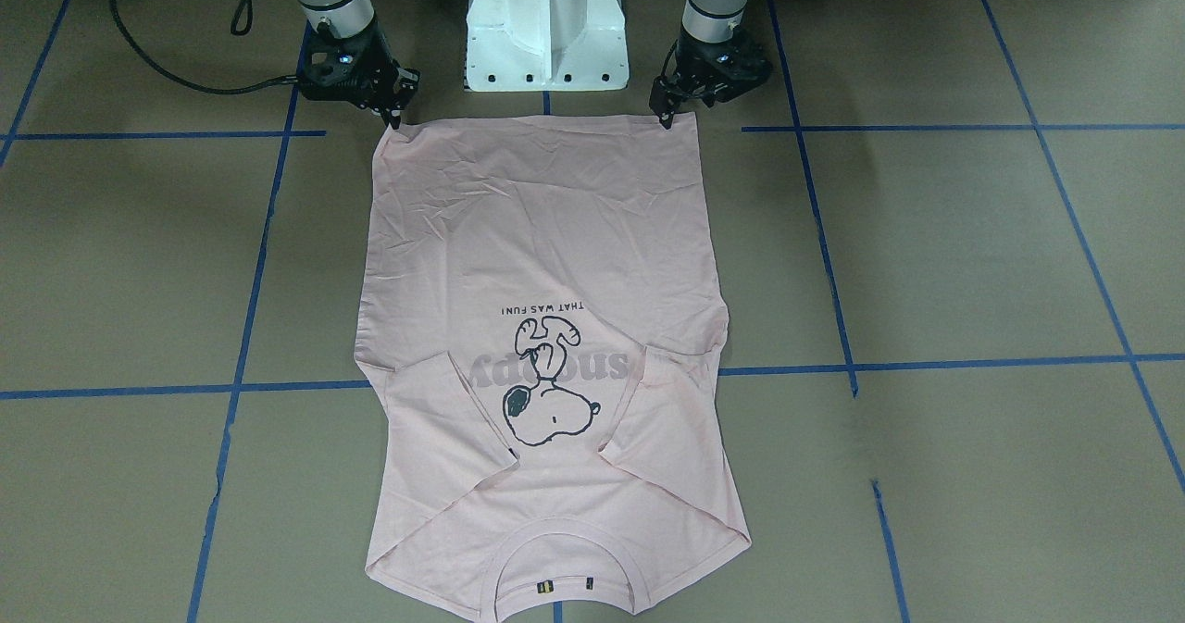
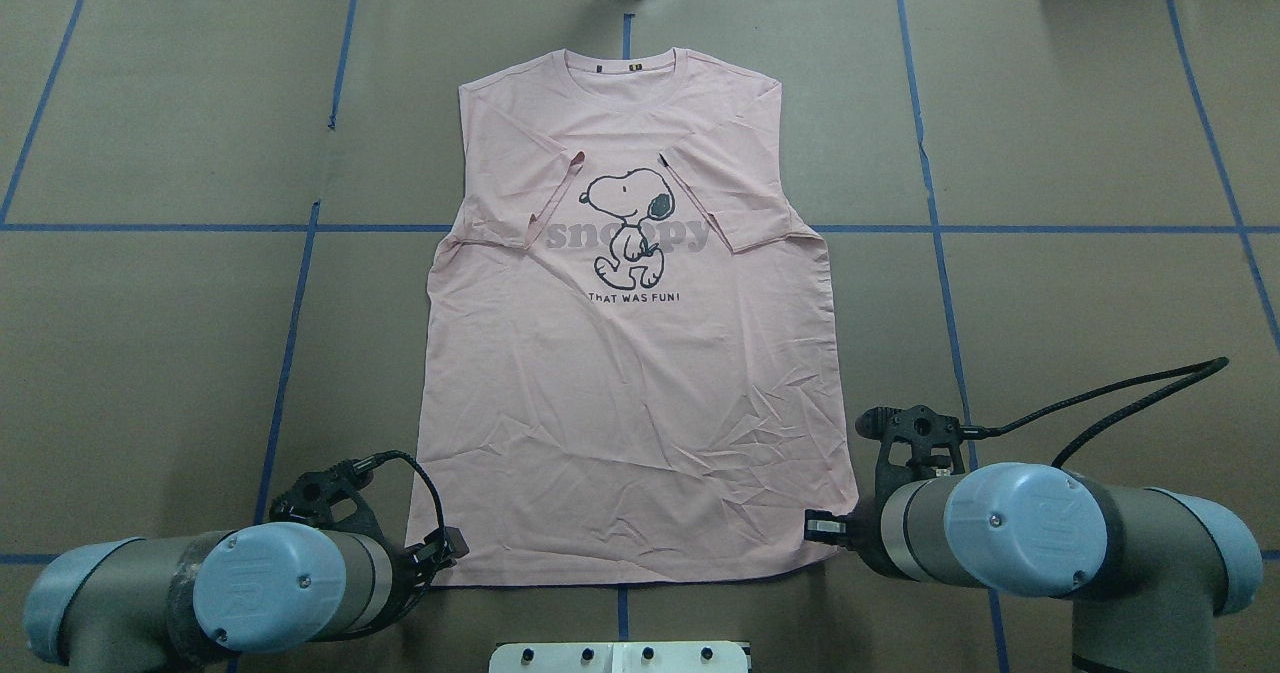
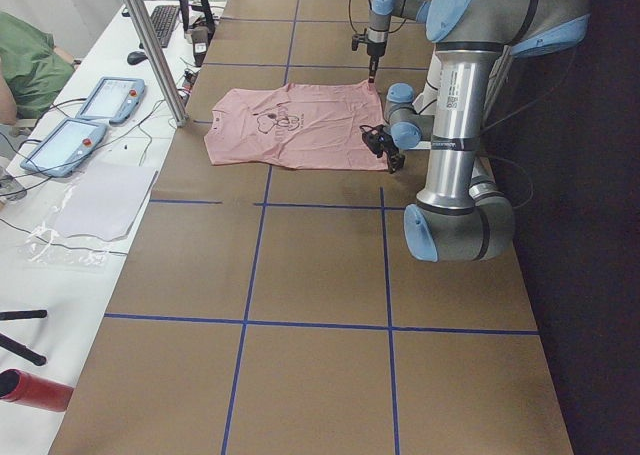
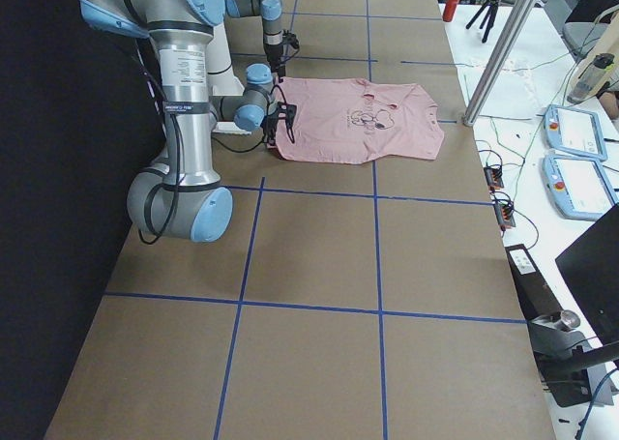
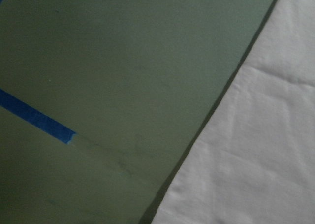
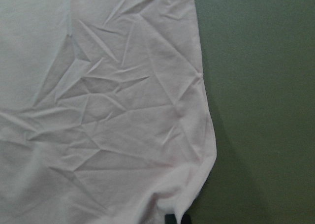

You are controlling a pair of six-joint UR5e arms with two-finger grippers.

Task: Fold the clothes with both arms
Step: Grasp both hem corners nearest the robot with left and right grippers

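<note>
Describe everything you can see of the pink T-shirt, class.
The pale pink T-shirt lies flat, print up, on the brown table, both sleeves folded inward over the chest. Soft, lightly creased fabric; black-outlined Snoopy, grey "snoopy" lettering. The left gripper and right gripper sit at its hem corners, opposite the collar; grasp unclear.

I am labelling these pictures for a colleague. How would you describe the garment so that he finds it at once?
Find the brown table with blue tape lines. Right before the white pedestal lies a pale pink T-shirt. It alone bears a Snoopy drawing.
</note>
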